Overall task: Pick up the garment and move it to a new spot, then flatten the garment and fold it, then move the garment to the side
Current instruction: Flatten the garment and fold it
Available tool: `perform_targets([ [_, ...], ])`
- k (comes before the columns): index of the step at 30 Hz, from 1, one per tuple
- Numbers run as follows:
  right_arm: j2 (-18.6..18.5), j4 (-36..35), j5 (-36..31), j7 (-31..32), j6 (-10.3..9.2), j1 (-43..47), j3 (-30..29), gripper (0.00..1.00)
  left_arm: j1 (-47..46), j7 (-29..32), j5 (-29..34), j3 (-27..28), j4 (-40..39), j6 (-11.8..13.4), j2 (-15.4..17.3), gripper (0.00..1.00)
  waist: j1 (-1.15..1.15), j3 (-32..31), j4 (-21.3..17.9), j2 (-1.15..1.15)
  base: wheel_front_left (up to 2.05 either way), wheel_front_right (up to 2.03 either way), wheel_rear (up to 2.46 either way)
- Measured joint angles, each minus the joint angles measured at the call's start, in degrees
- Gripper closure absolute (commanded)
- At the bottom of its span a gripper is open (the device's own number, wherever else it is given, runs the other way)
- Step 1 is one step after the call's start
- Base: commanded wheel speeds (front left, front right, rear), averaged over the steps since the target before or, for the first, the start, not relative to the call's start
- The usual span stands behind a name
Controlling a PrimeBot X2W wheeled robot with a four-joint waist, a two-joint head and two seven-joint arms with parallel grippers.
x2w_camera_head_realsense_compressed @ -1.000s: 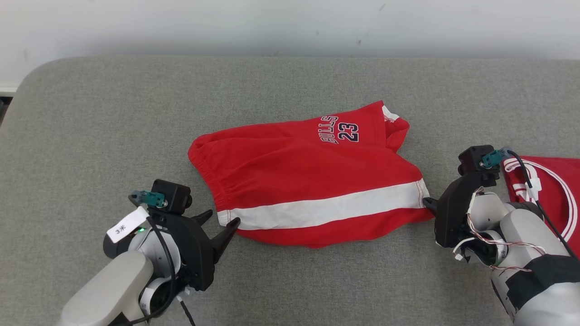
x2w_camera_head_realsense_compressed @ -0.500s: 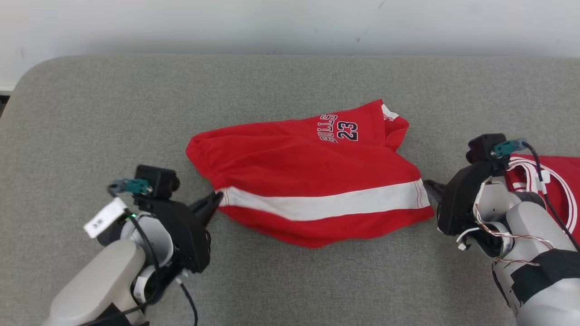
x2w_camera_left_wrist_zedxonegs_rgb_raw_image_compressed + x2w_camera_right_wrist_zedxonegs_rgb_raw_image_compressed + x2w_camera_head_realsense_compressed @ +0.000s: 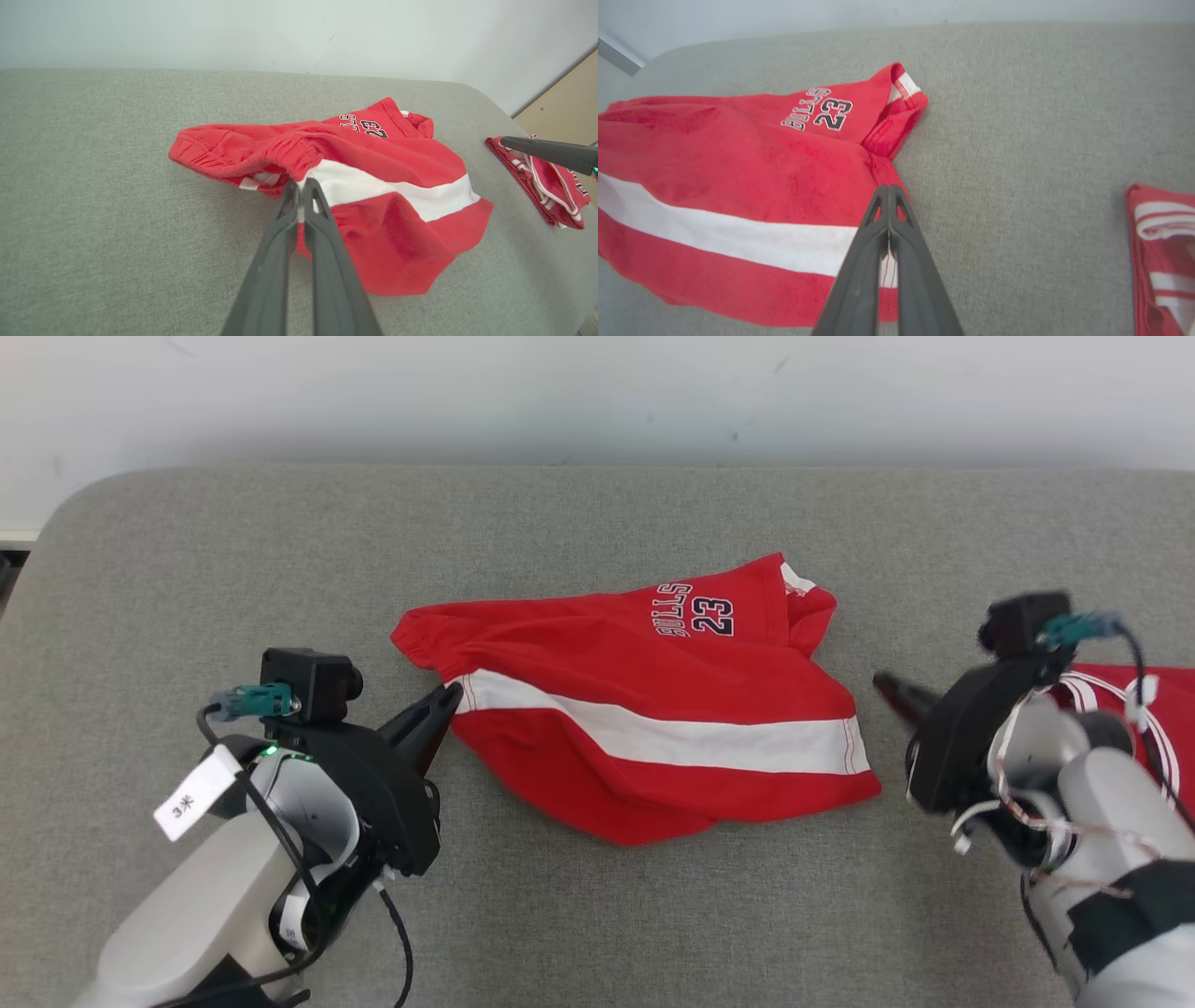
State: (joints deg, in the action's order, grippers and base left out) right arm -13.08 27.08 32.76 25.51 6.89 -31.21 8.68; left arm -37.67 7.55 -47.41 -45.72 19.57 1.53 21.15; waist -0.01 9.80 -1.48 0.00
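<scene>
the left claw (image 3: 454, 694) is pinched tight on the red shorts (image 3: 653, 709), right at the left end of their white stripe (image 3: 672, 733). the shorts lie in a heap on the grey worktop (image 3: 597, 523), and their long way runs left to right. the right claw (image 3: 882, 683) is squeezed shut with nothing in it, just off the right end of the shorts and not touching them. so the left arm has the shorts, and a lift would likely drag the right end along.
</scene>
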Motion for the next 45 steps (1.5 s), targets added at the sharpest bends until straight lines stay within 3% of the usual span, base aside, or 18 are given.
perform_targets([
  [1,-0.18,-0.1,-0.03,0.79,0.02,0.82,1.04,0.91,0.14,0.21,0.04,-0.26,0.0,0.05,0.32,1.0,0.0,0.1,-0.07,0.0,0.0,0.0,0.0],
  [2,-0.18,-0.04,-0.09,1.37,0.16,1.91,1.68,0.69,0.33,0.53,0.1,-0.56,-0.01,0.29,0.53,1.0,0.0,0.22,-0.12,0.0,0.0,0.0,0.0],
  [3,-0.25,0.03,-0.13,1.89,0.16,3.03,2.35,0.0,0.79,0.55,0.1,-0.77,-0.02,0.47,0.55,1.0,0.0,0.36,-0.17,0.0,0.0,0.0,0.0],
  [17,-0.64,0.52,-1.71,3.5,-0.89,3.82,2.98,0.0,0.91,2.34,0.51,-2.07,-0.83,0.54,-0.42,1.0,0.01,2.93,0.65,0.0,0.0,0.0,0.0],
  [18,-0.56,0.58,-1.71,3.56,-0.92,3.47,2.92,0.04,0.73,2.35,0.51,-2.08,-0.91,0.54,-0.53,1.0,0.01,3.1,0.8,0.0,0.0,0.0,0.0],
  [19,-0.46,0.63,-1.71,3.55,-1.14,3.18,2.72,0.18,0.66,2.52,0.51,-2.1,-0.99,0.54,-0.59,1.0,0.01,3.28,0.96,0.0,0.0,0.0,0.0],
  [20,-0.32,0.85,-1.7,3.56,-1.43,2.89,2.61,0.46,0.66,2.53,0.51,-2.18,-0.99,0.54,-0.66,1.0,0.01,3.44,1.12,0.0,0.0,0.0,0.0],
  [22,0.16,1.47,-1.69,3.57,-1.44,2.18,2.66,0.62,0.66,2.58,0.51,-2.21,-0.94,0.54,-0.63,1.0,0.01,3.71,1.41,0.0,0.0,0.0,0.0],
  [23,0.42,1.74,-1.69,3.7,-1.43,2.06,2.77,0.8,0.66,2.59,0.51,-2.21,-0.91,0.54,-0.6,1.0,0.01,3.8,1.52,0.0,0.0,0.0,0.0],
  [25,0.57,2.33,-1.69,3.75,-1.43,2.07,3.0,1.0,0.66,2.85,0.51,-2.24,-0.8,0.54,-0.62,1.0,0.01,3.88,1.71,0.01,0.0,0.0,0.0],
  [34,-0.02,2.64,-2.26,3.41,-1.9,1.86,3.3,1.0,0.72,2.81,0.49,-2.29,0.2,0.46,-0.56,1.0,0.01,2.35,1.73,0.0,0.0,0.0,0.0],
  [35,-0.2,2.68,-2.31,3.43,-1.96,2.01,3.19,0.75,0.74,2.81,0.49,-2.33,0.14,0.47,-0.54,1.0,0.01,2.15,1.65,0.0,0.0,0.0,0.0],
  [36,-0.42,2.72,-2.33,3.61,-2.22,2.31,3.15,0.2,0.74,2.82,0.49,-2.35,0.12,0.47,-0.54,1.0,0.01,2.0,1.57,0.0,0.0,0.0,0.0],
  [37,-0.66,2.93,-2.36,3.82,-2.38,2.72,3.16,0.0,0.74,2.82,0.49,-2.42,0.09,0.47,-0.56,1.0,0.0,1.89,1.49,0.0,0.0,0.0,0.0],
  [43,-0.7,3.96,-2.18,5.53,-2.93,3.26,2.88,0.0,0.83,3.02,0.49,-2.74,-0.73,0.48,-0.53,1.0,0.0,2.29,1.28,0.0,0.0,0.0,0.0],
  [45,-0.64,4.16,-2.04,6.16,-3.42,2.25,2.6,0.07,0.82,3.12,0.49,-2.79,-0.94,0.49,-0.55,1.0,0.01,2.67,1.32,0.0,0.0,0.0,0.0],
])
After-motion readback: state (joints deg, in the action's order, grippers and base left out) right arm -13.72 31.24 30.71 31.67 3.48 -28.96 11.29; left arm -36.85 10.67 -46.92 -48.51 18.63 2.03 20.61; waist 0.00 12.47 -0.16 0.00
